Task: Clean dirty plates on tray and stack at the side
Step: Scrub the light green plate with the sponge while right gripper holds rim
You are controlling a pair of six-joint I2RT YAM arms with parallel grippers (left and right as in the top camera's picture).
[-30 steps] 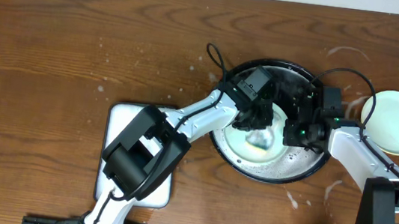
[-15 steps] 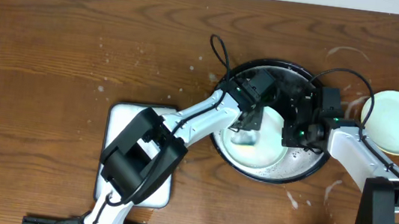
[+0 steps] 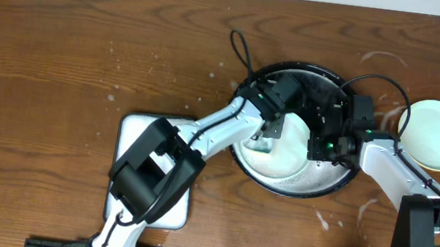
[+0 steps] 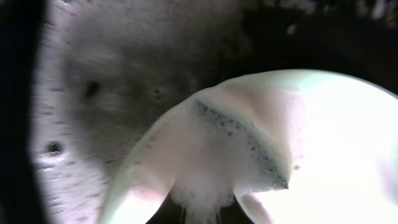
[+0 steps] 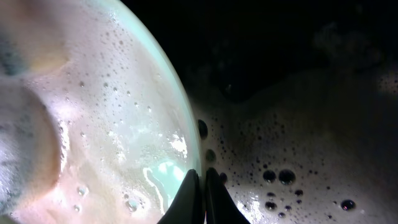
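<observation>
Foam covers the mint plate [image 3: 289, 155], which lies in the black tray [image 3: 338, 183] directly under the left gripper [image 3: 269, 134] and just left of the right gripper [image 5: 200, 180].

- Right gripper: fingers closed on the plate's rim, so the plate is steadied.
- Left gripper: clamped on a soapy sponge [image 4: 230, 155], which is pressed against the plate's face.
- Scrubbing of this plate is judged under way, not finished.
- One pale plate [image 3: 436, 134] is set on the bare table [image 3: 61, 56], right of the right gripper and well apart from it. It is taken as washed.
- Whether another plate lies beneath it cannot be told.
- No third plate is made out.
- Left to do: the scrub is to be completed and the mint plate stacked at the side.
</observation>
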